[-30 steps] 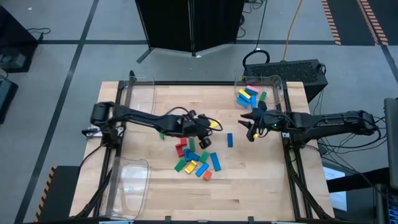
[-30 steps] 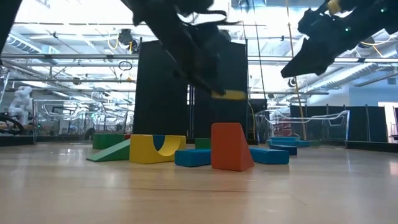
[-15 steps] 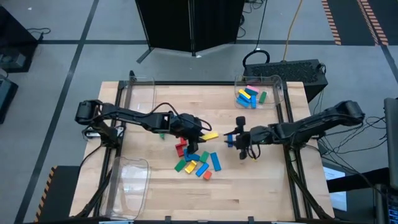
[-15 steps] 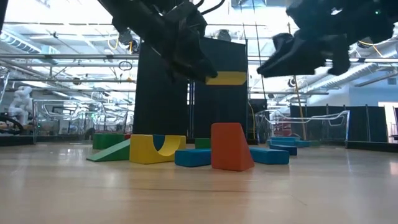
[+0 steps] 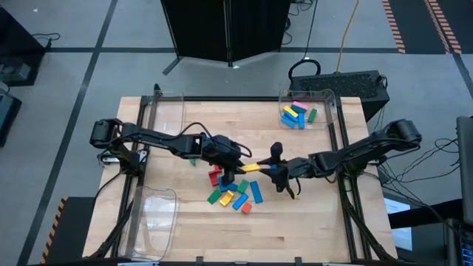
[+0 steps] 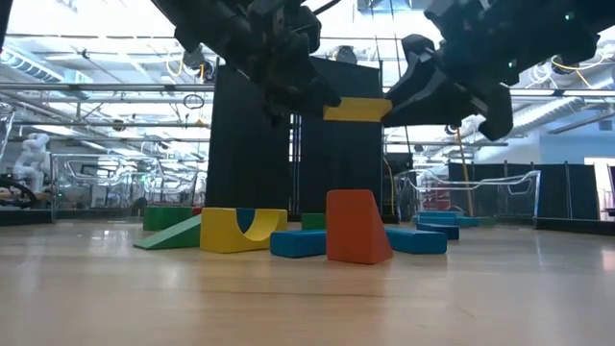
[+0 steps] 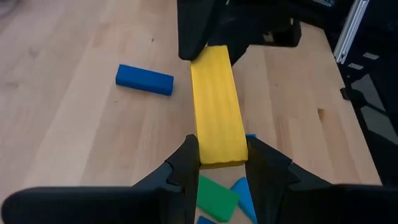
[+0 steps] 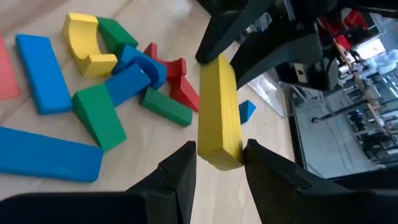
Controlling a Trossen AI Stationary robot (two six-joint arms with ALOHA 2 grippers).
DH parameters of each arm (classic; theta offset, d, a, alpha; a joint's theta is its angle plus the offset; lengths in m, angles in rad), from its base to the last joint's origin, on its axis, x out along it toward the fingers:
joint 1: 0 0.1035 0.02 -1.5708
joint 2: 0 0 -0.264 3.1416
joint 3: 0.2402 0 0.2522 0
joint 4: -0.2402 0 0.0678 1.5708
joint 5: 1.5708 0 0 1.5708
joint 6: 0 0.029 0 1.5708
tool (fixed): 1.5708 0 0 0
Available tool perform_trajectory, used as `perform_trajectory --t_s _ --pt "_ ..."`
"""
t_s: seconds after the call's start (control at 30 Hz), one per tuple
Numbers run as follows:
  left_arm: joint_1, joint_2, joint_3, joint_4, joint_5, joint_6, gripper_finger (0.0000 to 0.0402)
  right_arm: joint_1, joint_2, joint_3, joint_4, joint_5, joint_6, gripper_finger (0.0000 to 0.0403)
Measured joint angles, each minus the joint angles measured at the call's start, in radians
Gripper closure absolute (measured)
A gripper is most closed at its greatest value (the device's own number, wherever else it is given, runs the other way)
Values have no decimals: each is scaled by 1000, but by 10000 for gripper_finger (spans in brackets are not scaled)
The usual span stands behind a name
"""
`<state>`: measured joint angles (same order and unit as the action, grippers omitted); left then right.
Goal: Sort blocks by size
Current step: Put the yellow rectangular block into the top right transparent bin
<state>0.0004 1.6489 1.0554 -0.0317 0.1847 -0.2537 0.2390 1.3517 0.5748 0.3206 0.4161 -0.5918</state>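
We see the yellow bar (image 5: 250,167) held in the air at the middle of the high view, above the tabletop (image 5: 310,222) and just right of the loose pile of blocks (image 5: 235,192). Its long axis runs left to right, straight between the two arms. The left claw (image 5: 238,168) is clamped on its left end; the right claw (image 5: 270,170) has its fingers set around the right end, though we cannot tell whether they grip. We judge this a handover.

Wooden table (image 5: 310,222) on grey floor (image 5: 66,81). Black cabinet (image 5: 225,29) beyond table's far edge. Black box (image 5: 347,81) by far right corner. Bright ceiling lights overhead.
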Motion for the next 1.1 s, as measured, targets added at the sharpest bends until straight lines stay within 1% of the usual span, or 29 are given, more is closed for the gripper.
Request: perform_trajectory --t_s 0.3,0.57,0.67,0.9,1.1 --pt "0 0 0 -1 2 -2 299 4 49 40 24 3 -32 275" --pt "1 0 0 -1 2 -2 299 26 51 47 45 6 -52 279" --pt "1 0 0 0 2 -3 299 25 51 47 44 6 -48 294" --pt "0 0 0 -2 2 -8 299 25 51 46 42 8 -47 343" --pt "-1 0 0 -2 -1 -7 299 26 51 46 42 30 -50 349"
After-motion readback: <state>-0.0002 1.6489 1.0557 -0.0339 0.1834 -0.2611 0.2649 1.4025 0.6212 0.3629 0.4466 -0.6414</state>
